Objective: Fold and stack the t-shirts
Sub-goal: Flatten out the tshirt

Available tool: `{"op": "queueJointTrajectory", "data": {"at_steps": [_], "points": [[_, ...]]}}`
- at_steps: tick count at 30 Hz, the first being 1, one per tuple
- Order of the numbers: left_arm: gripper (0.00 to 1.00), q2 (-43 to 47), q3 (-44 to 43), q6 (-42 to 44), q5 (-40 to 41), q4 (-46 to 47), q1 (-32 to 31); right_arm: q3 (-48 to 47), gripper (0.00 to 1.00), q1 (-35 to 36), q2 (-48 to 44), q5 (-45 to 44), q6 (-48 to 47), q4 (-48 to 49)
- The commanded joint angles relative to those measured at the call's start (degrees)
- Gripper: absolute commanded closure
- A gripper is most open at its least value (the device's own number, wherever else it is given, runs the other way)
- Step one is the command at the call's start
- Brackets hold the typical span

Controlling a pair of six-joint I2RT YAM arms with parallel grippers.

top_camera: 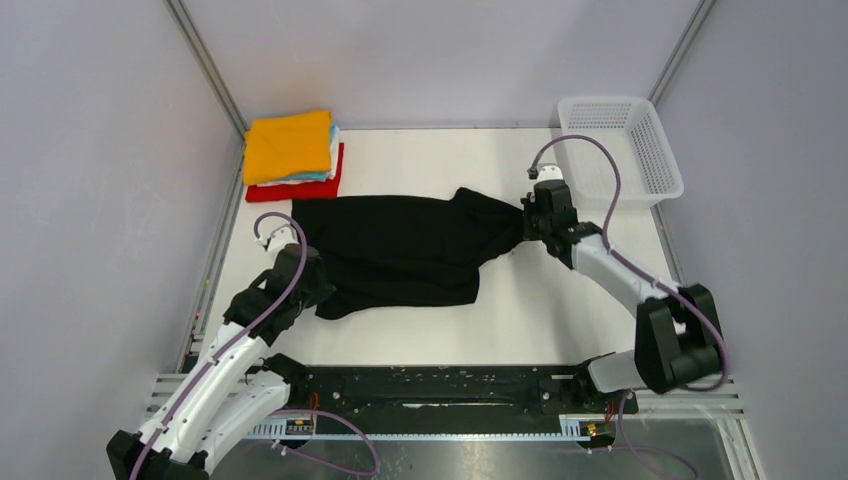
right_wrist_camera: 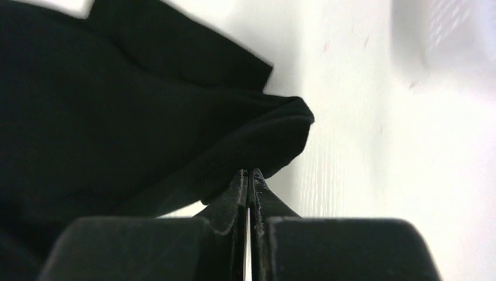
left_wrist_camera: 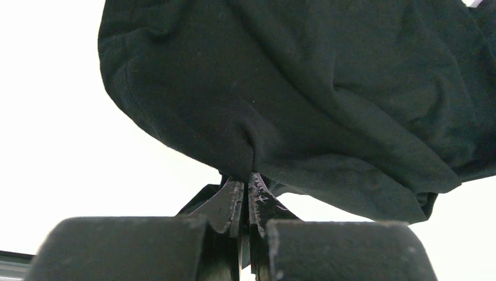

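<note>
Two robot arms hold a large black t-shirt (top_camera: 400, 250) between them on the white tabletop (top_camera: 560, 310). The left tool (left_wrist_camera: 245, 182) is clamped on a pinch of the shirt's near-left edge. In the left wrist view its two fingers are pressed together, with dark cloth bunched just above the tips. The right tool (right_wrist_camera: 250, 174) is likewise closed on a gathered corner at the shirt's far-right end, its fingers meeting with only a sliver of light between them. Seen from above, the garment lies across the middle of the tabletop, broad and rumpled on the left and narrowing to a drawn-out point where the right tool grips it. The cloth is raised off the surface at the right grasp; whether it is raised at the left grasp cannot be told. In the far-left corner sits a stack of folded shirts, with an orange shirt (top_camera: 288, 145) on top and a red shirt (top_camera: 296, 190) at the bottom. Thin white and light blue layers show along the stack's right edge. The stack sits just beyond the black t-shirt's far-left corner, and it is unclear whether the two touch. A white mesh basket (top_camera: 662, 150) stands in the far-right corner behind the right arm, whose purple cable (top_camera: 590, 145) arches in front of it.
</note>
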State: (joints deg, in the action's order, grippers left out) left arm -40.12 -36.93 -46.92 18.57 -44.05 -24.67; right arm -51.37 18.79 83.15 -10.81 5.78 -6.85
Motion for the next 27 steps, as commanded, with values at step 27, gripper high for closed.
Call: {"op": "queueJointTrajectory", "data": {"at_steps": [27], "points": [[1.0,-2.27,-71.33,19.85,-6.65,6.35,0.32,-19.21,1.0,1.78,-49.79,-7.17,-26.7,23.82]]}}
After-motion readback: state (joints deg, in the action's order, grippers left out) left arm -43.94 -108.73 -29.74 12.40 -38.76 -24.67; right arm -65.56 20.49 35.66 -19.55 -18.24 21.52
